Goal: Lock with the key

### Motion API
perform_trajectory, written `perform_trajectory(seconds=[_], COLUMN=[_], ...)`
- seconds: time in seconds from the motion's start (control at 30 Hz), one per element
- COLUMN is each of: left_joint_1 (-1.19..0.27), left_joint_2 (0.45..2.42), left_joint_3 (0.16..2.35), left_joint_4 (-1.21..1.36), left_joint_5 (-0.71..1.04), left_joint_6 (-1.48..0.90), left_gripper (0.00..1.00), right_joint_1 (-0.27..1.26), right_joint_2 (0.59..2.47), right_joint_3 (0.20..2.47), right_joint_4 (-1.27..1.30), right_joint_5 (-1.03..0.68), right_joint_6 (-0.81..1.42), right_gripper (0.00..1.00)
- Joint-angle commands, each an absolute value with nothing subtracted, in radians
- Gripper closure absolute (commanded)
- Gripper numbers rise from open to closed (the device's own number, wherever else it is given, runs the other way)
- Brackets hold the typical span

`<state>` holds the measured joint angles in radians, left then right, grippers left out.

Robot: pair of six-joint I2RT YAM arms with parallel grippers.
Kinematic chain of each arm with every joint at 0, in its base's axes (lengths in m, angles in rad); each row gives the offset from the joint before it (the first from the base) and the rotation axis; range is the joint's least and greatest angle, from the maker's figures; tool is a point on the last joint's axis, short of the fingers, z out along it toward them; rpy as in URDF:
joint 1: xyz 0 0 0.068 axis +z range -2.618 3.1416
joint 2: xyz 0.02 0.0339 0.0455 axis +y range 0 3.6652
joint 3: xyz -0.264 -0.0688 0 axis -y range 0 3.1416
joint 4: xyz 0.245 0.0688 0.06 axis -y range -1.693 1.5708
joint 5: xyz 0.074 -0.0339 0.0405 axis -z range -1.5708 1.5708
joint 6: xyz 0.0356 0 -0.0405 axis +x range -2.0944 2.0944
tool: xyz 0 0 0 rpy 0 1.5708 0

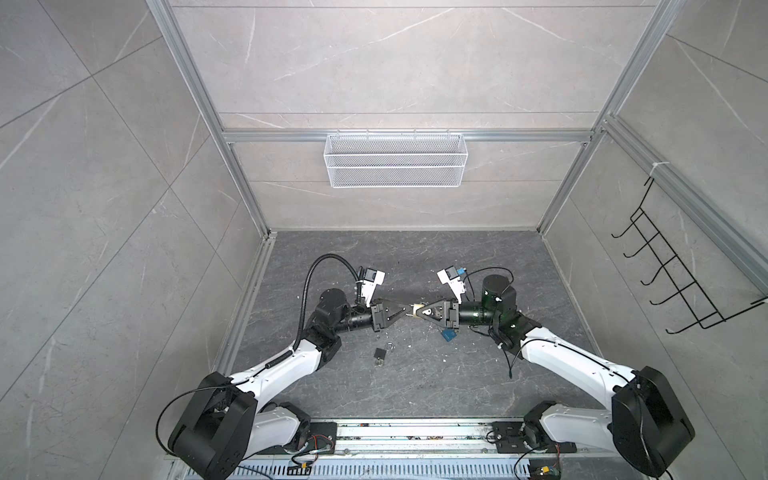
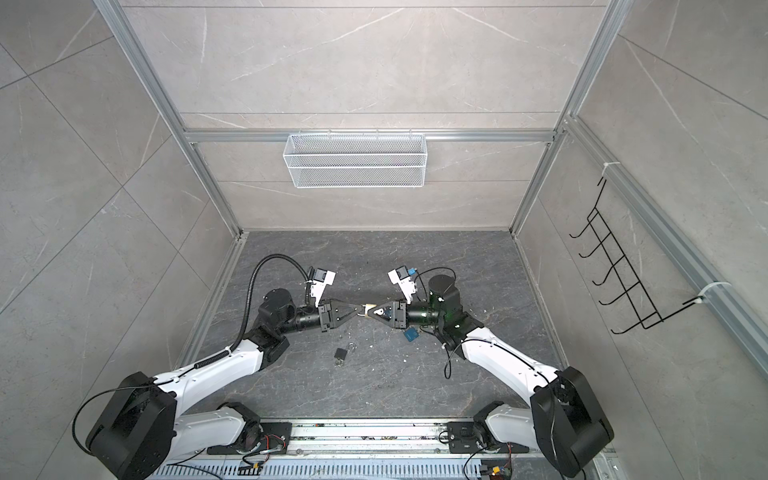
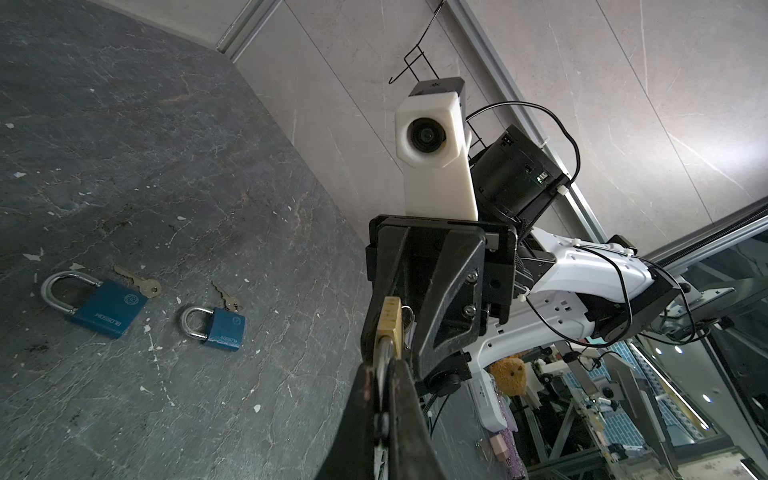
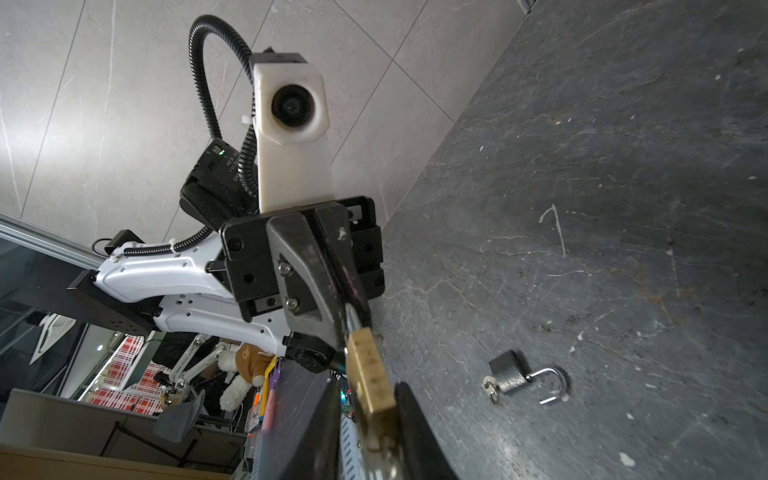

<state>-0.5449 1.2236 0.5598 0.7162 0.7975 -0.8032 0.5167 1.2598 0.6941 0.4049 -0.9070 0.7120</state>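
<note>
Brass padlock (image 1: 415,309): held in the air above the counter (image 1: 374,257), between the two gripper tips, mid-scene in both top views.

Left gripper (image 3: 382,399): jaws together, clamped on its shackle. The left wrist view shows the steel loop pinched between the fingers; in the top views this is too small to make out.

Black padlock (image 1: 379,354): lies on the counter nearer the robot base, left of centre. The right wrist view alone shows its shackle swung open and a key at its base.

Right gripper (image 4: 365,440): fingers stand on either side of the brass body's far end. Whether they press on it, or on a key, cannot be told; that end is blurred.

Blue padlocks: a top view shows one (image 1: 448,335), partly hidden under the right gripper. The left wrist view shows two (image 3: 106,309) (image 3: 224,328), each with a loose key just beside it.
</note>
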Motion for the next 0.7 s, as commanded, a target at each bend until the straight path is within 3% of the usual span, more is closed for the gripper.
perform_trajectory(seconds=[0.0, 0.17, 0.3, 0.33, 0.4, 0.67], left_joint_1=[-0.525, -0.522, -0.523, -0.522, -0.522, -0.524], left_joint_2=[1.216, 1.236, 1.243, 1.241, 1.236, 1.234], left_joint_3=[0.554, 0.558, 0.558, 0.556, 0.547, 0.558], left_joint_4=[0.738, 0.761, 0.778, 0.793, 0.830, 0.857], left_joint_5=[0.791, 0.816, 0.845, 0.856, 0.874, 0.907], left_joint_6=[-0.792, -0.802, -0.801, -0.801, -0.812, -0.825], left_gripper=[1.00, 1.00, 0.97, 0.84, 0.69, 0.67], right_joint_1=[0.515, 0.515, 0.515, 0.515, 0.516, 0.515], right_joint_2=[1.228, 1.256, 1.279, 1.282, 1.287, 1.307], right_joint_3=[0.680, 0.665, 0.659, 0.662, 0.668, 0.683], right_joint_4=[0.478, 0.570, 0.652, 0.655, 0.654, 0.654], right_joint_5=[-0.932, -0.954, -0.972, -0.973, -0.980, -0.993], right_joint_6=[0.727, 0.777, 0.822, 0.824, 0.825, 0.825], right_gripper=[0.80, 1.00, 1.00, 1.00, 1.00, 1.00])
